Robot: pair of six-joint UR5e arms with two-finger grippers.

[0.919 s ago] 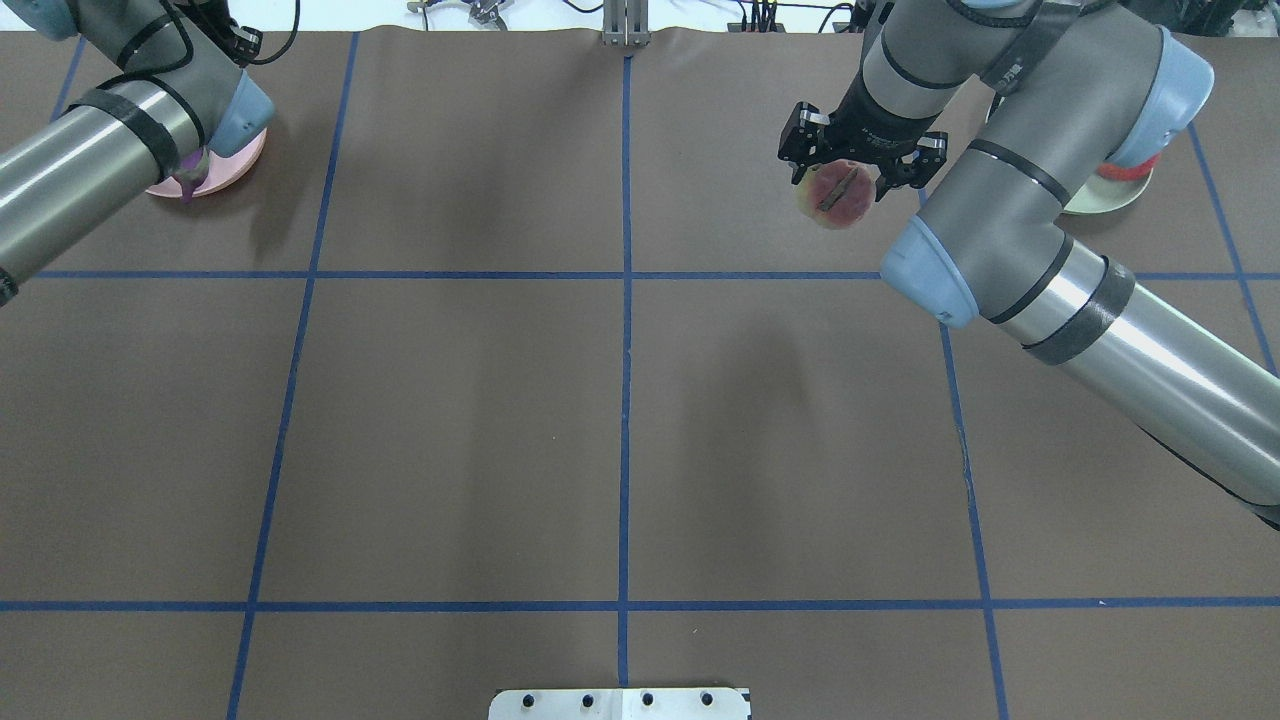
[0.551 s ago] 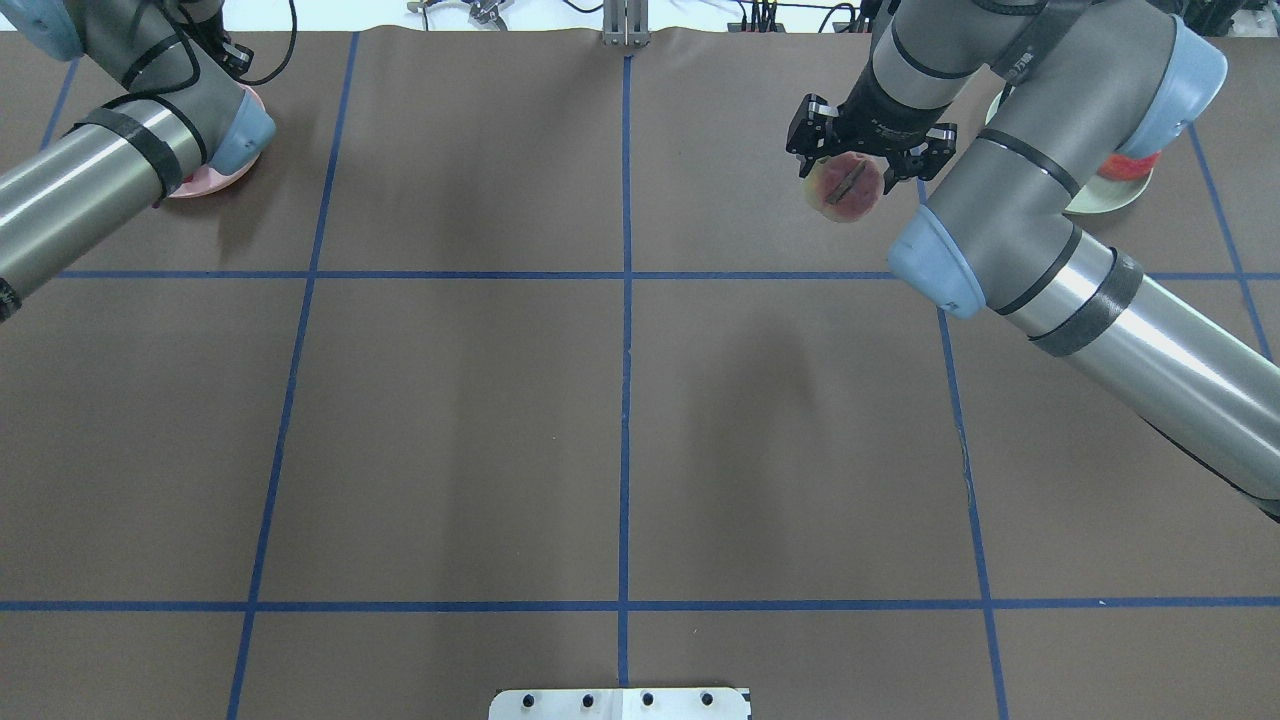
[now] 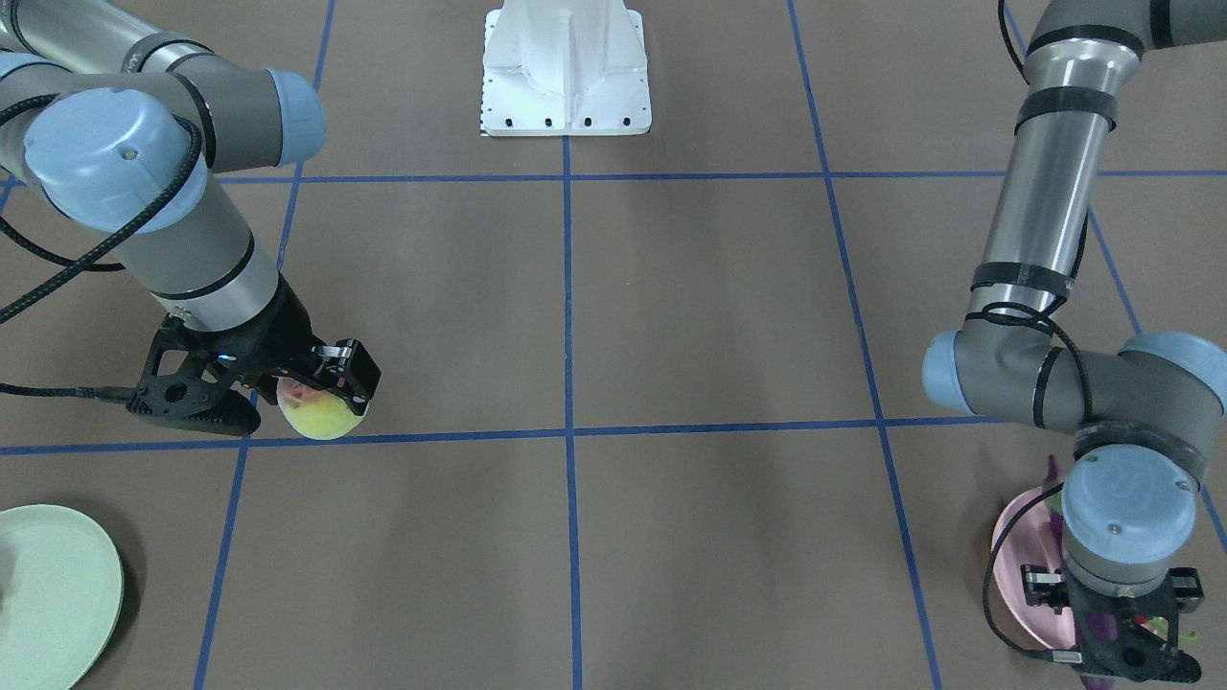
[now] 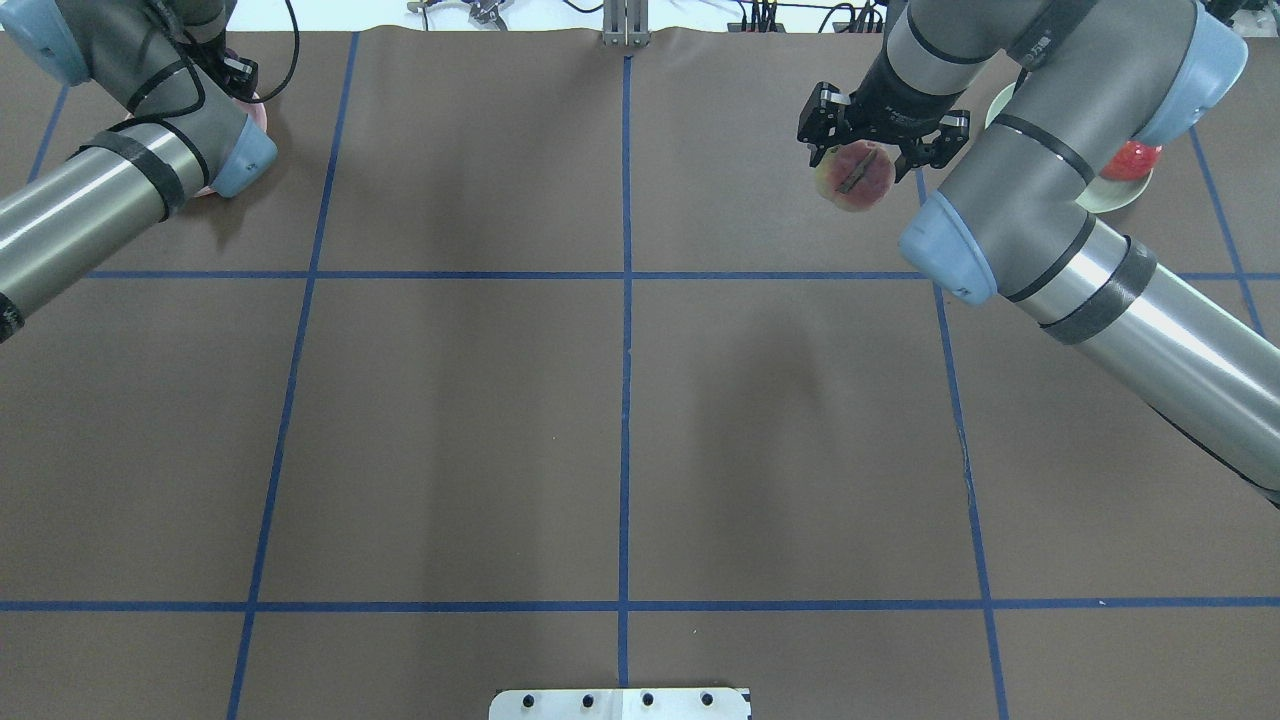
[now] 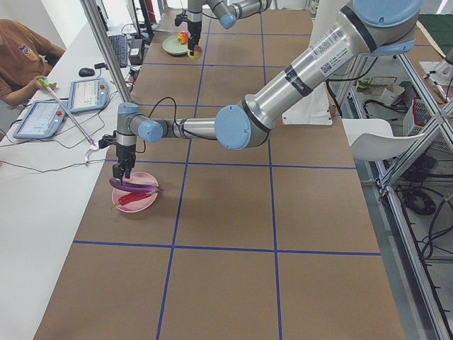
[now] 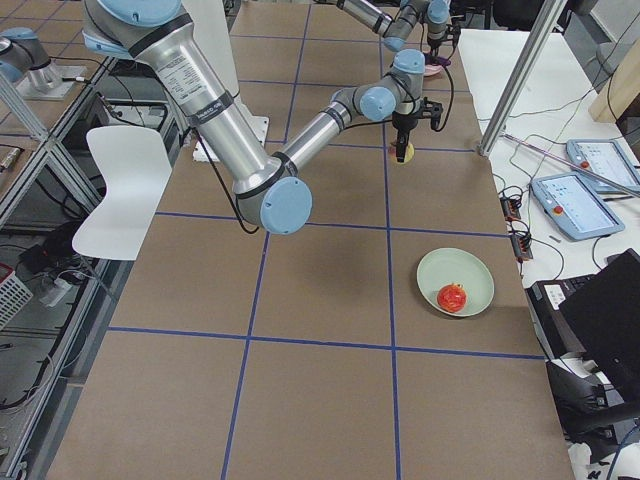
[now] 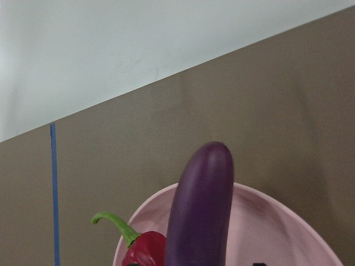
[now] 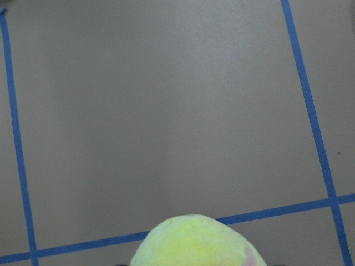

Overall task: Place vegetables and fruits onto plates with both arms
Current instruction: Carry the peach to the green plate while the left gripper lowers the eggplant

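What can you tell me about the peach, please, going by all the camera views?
The peach is round and smooth, reddish-pink with a dark cleft on top and yellow-green underneath. The right gripper is shut on it from above, with a finger on each side, and nothing else touches it. It appears to hang above bare brown table near a blue tape crossing, well apart from the green plate.
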